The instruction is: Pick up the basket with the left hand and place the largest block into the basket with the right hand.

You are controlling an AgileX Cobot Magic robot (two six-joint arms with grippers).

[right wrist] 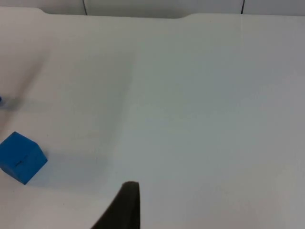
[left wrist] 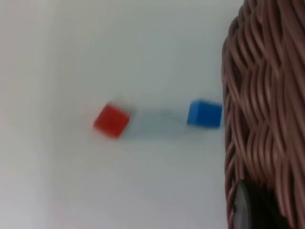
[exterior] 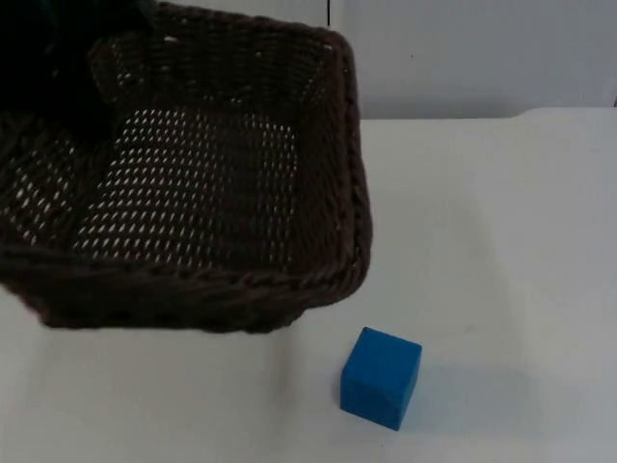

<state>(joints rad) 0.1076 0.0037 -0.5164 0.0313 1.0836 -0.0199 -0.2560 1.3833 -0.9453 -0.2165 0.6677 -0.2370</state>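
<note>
The dark brown wicker basket (exterior: 318,280) hangs raised off the table on the left, tilted, with nothing in it. My left gripper (exterior: 77,96) is shut on its far left rim, and the woven basket wall (left wrist: 262,119) shows close up in the left wrist view. A blue block (exterior: 381,378) sits on the table just right of the basket's near corner; it also appears as the blue block (right wrist: 21,157) in the right wrist view. My right gripper (right wrist: 125,207) hangs above bare table to the right of it. Beside the basket lie a red block (left wrist: 111,120) and a blue block (left wrist: 204,113), about a block's width apart.
The white table (exterior: 501,241) runs back to the grey partition wall (exterior: 482,58). The right half of the table offers free room around the blue block.
</note>
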